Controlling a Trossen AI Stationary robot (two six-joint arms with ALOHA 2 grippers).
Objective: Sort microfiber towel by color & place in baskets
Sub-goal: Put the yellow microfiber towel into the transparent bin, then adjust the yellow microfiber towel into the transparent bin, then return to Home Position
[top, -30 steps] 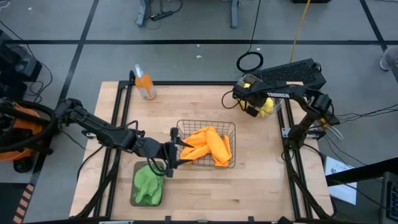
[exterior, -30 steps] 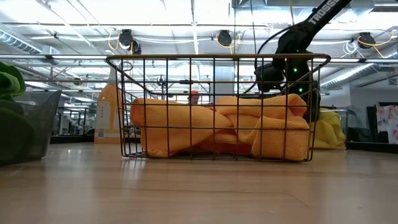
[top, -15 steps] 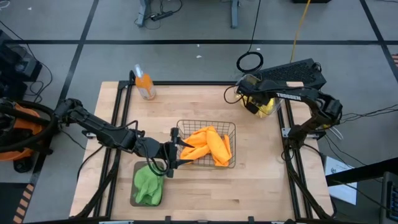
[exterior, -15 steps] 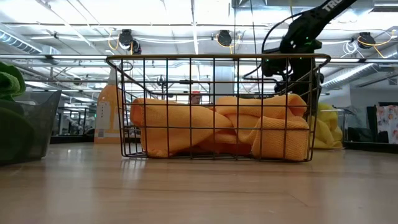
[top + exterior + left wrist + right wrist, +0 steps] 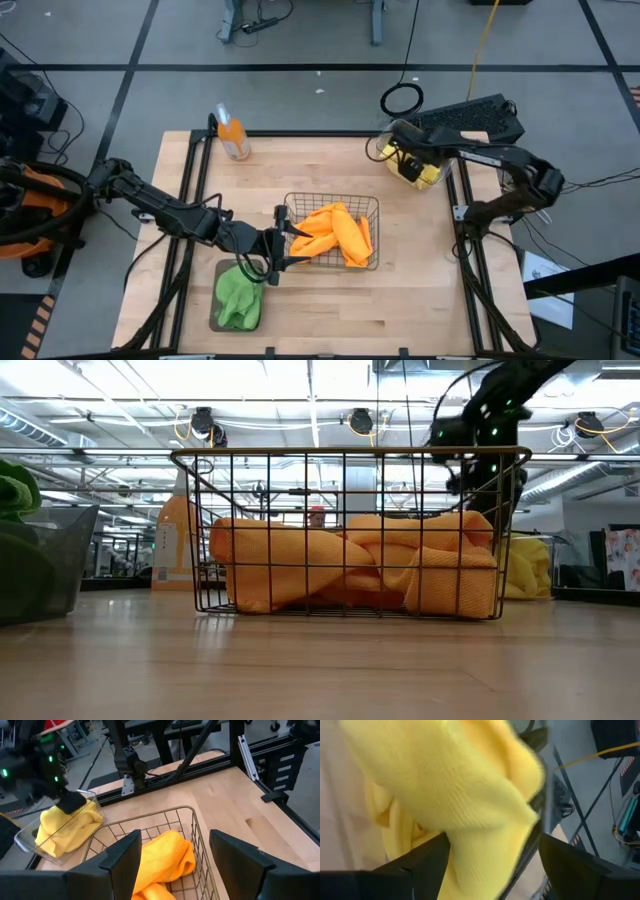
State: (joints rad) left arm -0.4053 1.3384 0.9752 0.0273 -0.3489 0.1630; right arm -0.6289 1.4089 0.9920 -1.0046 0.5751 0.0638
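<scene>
Square wire-mesh basket stood near the middle of the wooden table, filled with orange towels. Same basket seen close in the low view, orange cloth heaped inside against the wires.

Left gripper hovered at the basket's left edge, fingers spread apart, nothing between them; in the left wrist view, both dark fingers stood wide, framing the basket rim and an orange towel beyond.

Shallow grey tray lay at the near left of the table, just near of the left gripper, holding a green towel.

Clear plastic tub sat at the far right corner, with a yellow towel in it. Right gripper hung over the tub's left side. In the right wrist view, fingers parted on either side of the yellow towel, cloth filling the gap between them; contact with the pads could not be told. From the left wrist view, the tub and its yellow towel showed beyond the basket.

Orange bottle stood upright at the far left of the table, well apart from all three containers.
</scene>
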